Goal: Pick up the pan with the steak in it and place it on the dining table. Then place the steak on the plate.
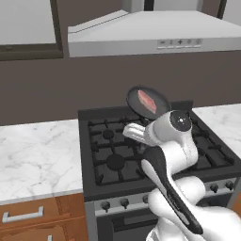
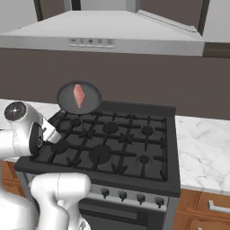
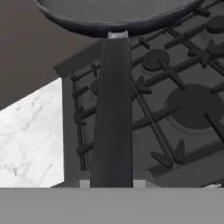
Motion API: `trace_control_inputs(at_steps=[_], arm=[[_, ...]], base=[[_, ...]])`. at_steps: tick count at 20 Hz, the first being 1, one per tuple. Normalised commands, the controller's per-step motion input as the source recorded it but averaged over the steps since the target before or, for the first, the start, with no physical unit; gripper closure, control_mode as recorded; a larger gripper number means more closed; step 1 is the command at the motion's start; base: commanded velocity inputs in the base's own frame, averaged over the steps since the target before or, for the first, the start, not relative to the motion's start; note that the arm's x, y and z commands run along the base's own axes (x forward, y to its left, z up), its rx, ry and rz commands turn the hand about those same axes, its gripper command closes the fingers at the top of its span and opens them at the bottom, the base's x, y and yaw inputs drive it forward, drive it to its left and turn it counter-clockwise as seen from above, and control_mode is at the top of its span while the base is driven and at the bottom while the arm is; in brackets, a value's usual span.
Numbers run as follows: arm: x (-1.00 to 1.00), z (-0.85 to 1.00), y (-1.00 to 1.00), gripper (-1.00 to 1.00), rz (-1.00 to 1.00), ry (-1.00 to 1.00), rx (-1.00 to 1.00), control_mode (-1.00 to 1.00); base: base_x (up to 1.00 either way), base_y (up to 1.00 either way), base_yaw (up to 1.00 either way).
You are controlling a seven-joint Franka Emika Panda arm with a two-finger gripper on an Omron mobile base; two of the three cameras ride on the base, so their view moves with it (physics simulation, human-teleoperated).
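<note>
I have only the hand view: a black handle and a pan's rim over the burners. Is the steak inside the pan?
Observer: Yes, the steak lies near the middle of the pan.
Operator: Does the pan rest on the stove?
Observer: No, it hangs in the air over the rear of the stove, clear of the grates.
Operator: Is it level?
Observer: It appears tilted, its inside facing the base cameras.

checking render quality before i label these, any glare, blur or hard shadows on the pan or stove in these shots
Left base view: lighting flat and even, the pan and steak slightly soft, no glare. Right base view: same diffuse light, stove grates readable, no hard shadows. Hand view: pan handle close and a little blurred, with only a faint sheen along the pan's rim.
</note>
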Motion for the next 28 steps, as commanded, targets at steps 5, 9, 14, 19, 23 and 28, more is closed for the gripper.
trace_control_inputs(at_steps=[5,9,14,19,23,28], arm=[[-0.98,0.28,-0.47,1.00,0.11,-0.04,0.05,-1.00],[-1.00,0.15,-0.36,1.00,0.12,0.00,0.02,-1.00],[-0.51,0.00,-0.13,1.00,0.07,-0.01,0.00,-1.00],[0.00,0.00,0.00,1.00,0.00,0.00,0.00,-1.00],[-0.15,-0.05,-0.01,1.00,0.00,0.00,0.00,-1.00],[0.00,0.00,0.00,1.00,0.00,0.00,0.00,1.00]], base=[[0.00,0.00,0.00],[0.00,0.00,0.00],[0.00,0.00,0.00],[0.00,0.00,0.00],[0.00,0.00,0.00],[-0.91,-0.13,0.07]])
